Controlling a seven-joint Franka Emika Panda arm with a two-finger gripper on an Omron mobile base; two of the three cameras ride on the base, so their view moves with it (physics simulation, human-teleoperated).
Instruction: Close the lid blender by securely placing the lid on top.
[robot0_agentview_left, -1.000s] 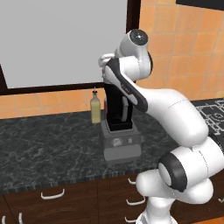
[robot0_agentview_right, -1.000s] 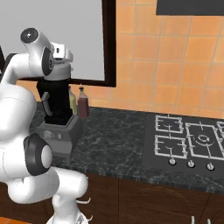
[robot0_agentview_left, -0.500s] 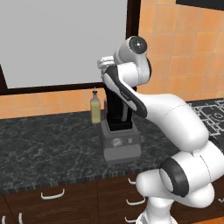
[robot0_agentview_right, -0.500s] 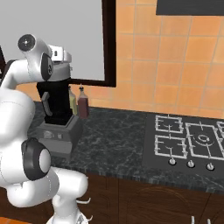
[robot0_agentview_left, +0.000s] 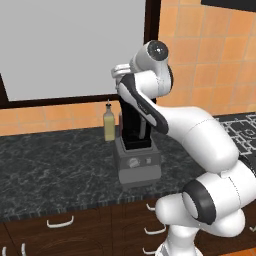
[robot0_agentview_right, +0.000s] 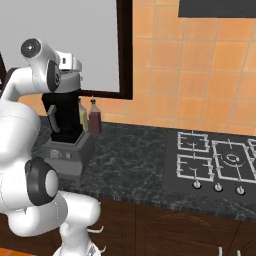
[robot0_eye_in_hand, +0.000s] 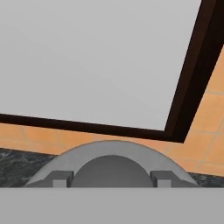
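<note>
Hovering above the blender, the gripper has barely moved since a second ago; its fingertips pinch the lid by its knob. The blender stands near the worktop front edge, a bottle just behind it.

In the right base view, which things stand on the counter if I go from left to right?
Blender → slim yellowish bottle → dark reddish bottle → gas stove.

Base views flank blender; hand view close, wall-facing.
</note>
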